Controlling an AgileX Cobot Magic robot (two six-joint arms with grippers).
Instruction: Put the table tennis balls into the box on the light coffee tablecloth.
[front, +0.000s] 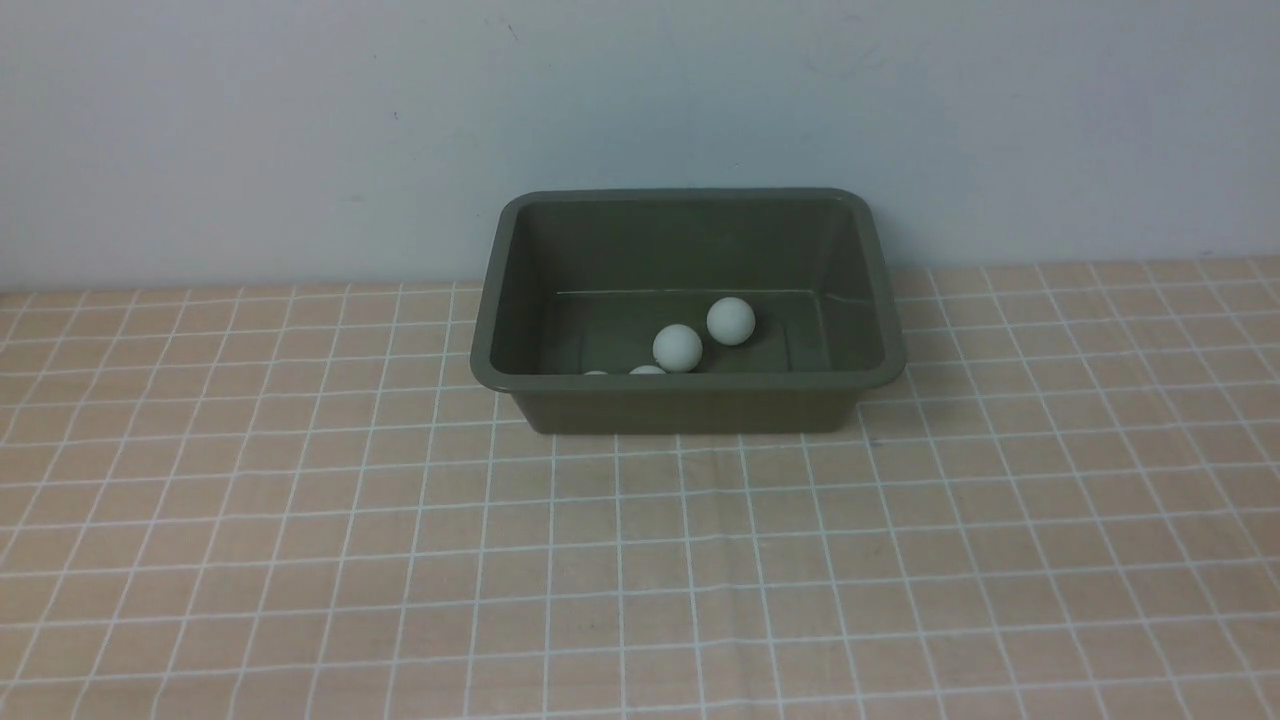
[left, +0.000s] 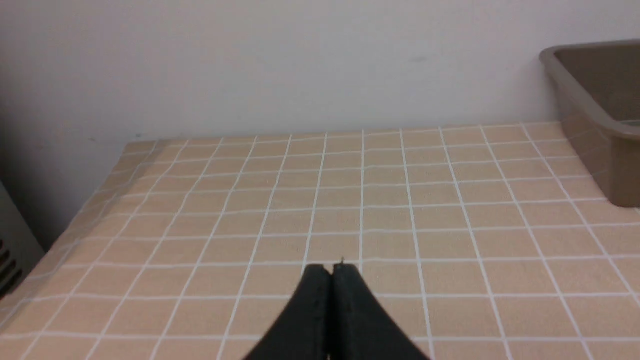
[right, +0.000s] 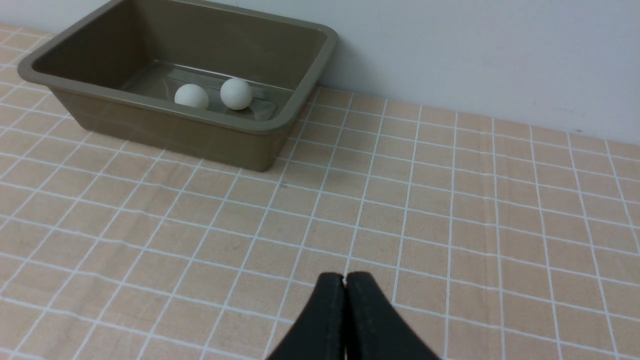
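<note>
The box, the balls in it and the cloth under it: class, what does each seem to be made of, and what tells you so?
Box: probably moulded plastic, olive green, with a faint sheen, rounded corners and a flared rim.
Balls: likely thin plastic, matte white, with no visible seam.
Tablecloth: seemingly woven fabric, peach-tan with white grid lines, lying in slight ripples.

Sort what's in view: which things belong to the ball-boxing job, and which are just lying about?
Job:
- table tennis balls, four showing inside the box, two only as slivers
- box
- light coffee tablecloth
- left claw, right claw, both shut and empty

Lying about:
- nothing
</note>
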